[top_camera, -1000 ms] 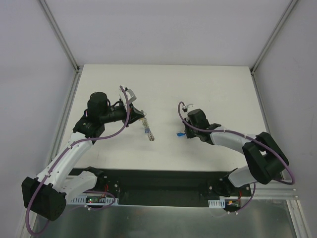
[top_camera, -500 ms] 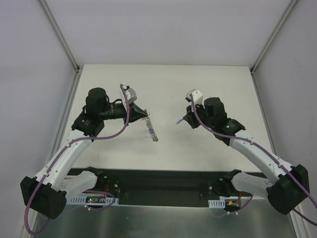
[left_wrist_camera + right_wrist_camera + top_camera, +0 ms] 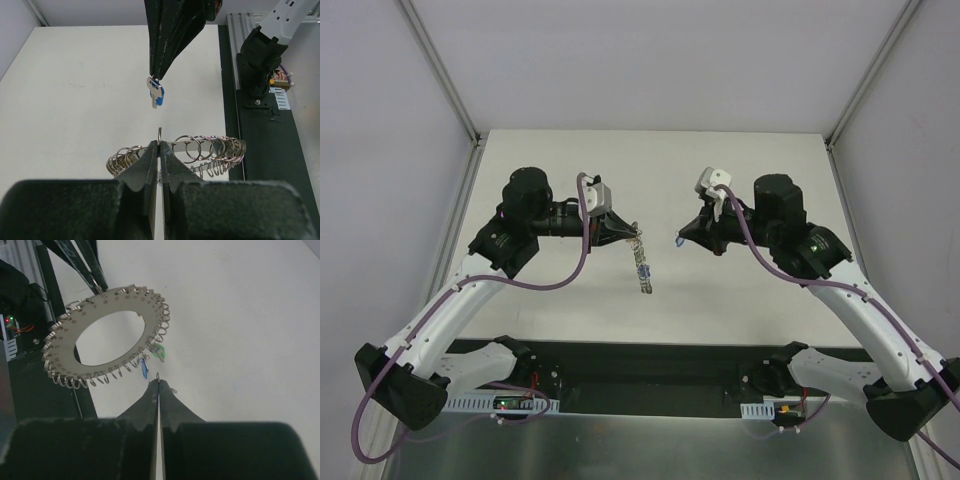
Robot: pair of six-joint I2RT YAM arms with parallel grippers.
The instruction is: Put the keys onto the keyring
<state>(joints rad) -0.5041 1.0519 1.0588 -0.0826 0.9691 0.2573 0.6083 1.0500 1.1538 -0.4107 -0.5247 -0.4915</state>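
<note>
My left gripper [image 3: 632, 233] is shut on one small wire loop of the keyring [image 3: 642, 268], which hangs below it above the table. In the left wrist view my gripper [image 3: 159, 145] pinches that loop, with the keyring [image 3: 200, 150] edge-on behind the fingers. In the right wrist view the keyring [image 3: 65, 357] shows as a flat grey ring rimmed with wire loops, and a blue key [image 3: 144, 367] and a green key [image 3: 159, 352] hang from it. My right gripper [image 3: 682, 240] [image 3: 158, 382] is shut on a blue-headed key [image 3: 156, 92], held just short of the keyring.
The black base rail [image 3: 640, 365] runs along the near table edge. White walls with metal frame posts [image 3: 440, 70] close in the table on three sides. The right arm's base [image 3: 260, 60] shows in the left wrist view.
The right gripper has lifted the blue key off the table and swung up toward the centre. The left gripper has moved right with the keyring, so the two grippers now face each other closely.
</note>
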